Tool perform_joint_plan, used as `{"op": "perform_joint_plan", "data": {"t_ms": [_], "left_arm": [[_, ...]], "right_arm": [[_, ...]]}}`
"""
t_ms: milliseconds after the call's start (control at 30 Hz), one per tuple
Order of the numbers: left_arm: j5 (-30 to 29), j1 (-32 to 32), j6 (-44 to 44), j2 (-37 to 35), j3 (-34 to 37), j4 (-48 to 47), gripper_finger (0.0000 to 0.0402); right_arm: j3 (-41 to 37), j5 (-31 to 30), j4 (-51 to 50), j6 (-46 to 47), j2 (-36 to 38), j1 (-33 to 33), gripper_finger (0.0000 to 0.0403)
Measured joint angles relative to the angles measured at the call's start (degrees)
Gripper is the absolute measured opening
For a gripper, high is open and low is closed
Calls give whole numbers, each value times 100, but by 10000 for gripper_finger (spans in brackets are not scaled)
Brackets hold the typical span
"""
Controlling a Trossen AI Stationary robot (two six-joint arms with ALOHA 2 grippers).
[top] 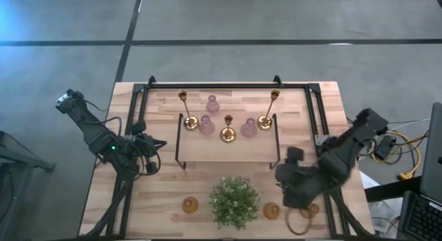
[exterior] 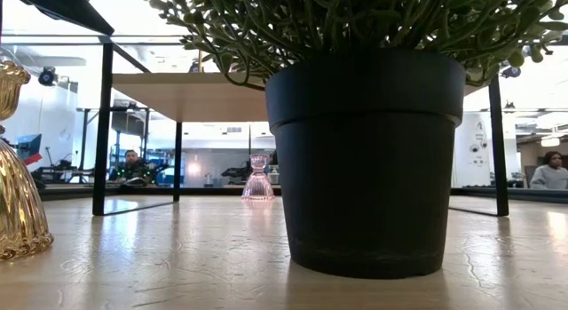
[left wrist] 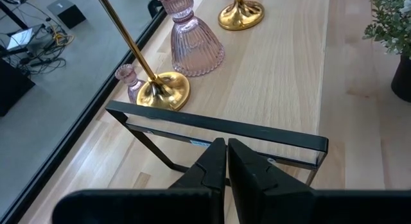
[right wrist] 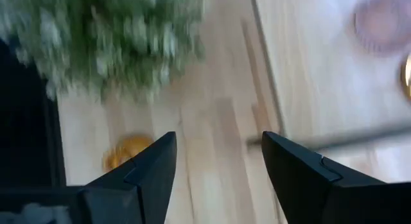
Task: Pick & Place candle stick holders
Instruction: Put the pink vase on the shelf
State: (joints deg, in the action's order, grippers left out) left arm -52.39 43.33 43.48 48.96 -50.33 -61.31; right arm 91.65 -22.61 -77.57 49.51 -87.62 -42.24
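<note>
Three brass candle stick holders [top: 228, 129] and pink glass ones [top: 206, 125] stand on their bases on a black-framed wooden shelf [top: 228, 151] at the table's middle. Another pink holder [exterior: 258, 178] stands on the table behind it. Amber glass holders [top: 190, 204] [top: 271, 211] stand near the front edge, on either side of the plant. My right gripper [right wrist: 221, 163] hangs open above the table, right of the plant, with an amber holder [right wrist: 125, 152] below it. My left gripper [left wrist: 226, 161] is shut and holds nothing, at the shelf's left end.
A bushy green plant in a black pot [exterior: 364, 159] stands front centre. The shelf's black frame bar [left wrist: 218, 126] lies just ahead of my left gripper. Cables [top: 390, 148] lie off the table's right edge. People sit in the room beyond the table.
</note>
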Motion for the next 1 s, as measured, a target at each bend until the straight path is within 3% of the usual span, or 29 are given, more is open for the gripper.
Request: {"op": "perform_joint_plan", "data": {"t_ms": [300,533,667,867,1000], "left_arm": [[-4,2,-5,0,0,0,21],[-392,0,-1055,-2,0,23,21],[-399,0,-1150,-2,0,23,21],[-682,0,-1158,-2,0,70,21],[-718,0,-1199,-2,0,84,21]], "right_arm": [[-6,-44,-744,1481,64,-1065,224],[-39,-174,-674,2562,4,-1263,224],[-60,-154,-788,2253,-231,-1263,224],[-61,-72,-1217,2525,-441,-1209,223],[-98,-544,-1248,2674,-383,-1215,216]]}}
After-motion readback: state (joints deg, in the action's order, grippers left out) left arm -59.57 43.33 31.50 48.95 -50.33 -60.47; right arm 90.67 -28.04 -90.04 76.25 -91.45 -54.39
